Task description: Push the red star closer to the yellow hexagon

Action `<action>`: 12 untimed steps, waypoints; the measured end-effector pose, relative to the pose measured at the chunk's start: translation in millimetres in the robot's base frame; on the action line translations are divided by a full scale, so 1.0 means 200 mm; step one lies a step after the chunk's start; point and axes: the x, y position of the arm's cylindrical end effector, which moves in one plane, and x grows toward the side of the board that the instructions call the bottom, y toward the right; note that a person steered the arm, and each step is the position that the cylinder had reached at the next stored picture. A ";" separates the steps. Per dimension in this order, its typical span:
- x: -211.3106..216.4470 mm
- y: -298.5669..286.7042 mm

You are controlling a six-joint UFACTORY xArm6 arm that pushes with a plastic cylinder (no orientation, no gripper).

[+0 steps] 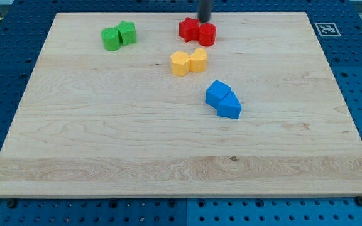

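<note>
The red star (188,29) lies near the view's top centre, touching a second red block (207,34) on its right. The yellow hexagon (180,63) sits just below the red star, with a small gap between them, and touches another yellow block (198,59) on its right. My tip (204,21) comes down from the view's top edge. It stands right behind the two red blocks, at the star's upper right, and looks to be touching them or nearly so.
Two green blocks (118,36) sit together at the view's top left. Two blue blocks (223,99) sit together near the centre, below and right of the yellow pair. The wooden board (105,144) rests on a blue perforated table.
</note>
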 end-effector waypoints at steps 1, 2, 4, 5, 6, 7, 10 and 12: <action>0.00 -0.01; 0.12 -0.05; 0.33 -0.06; 0.30 -0.06; 0.24 -0.24; 0.24 -0.27; 0.47 -0.27; 0.48 -0.04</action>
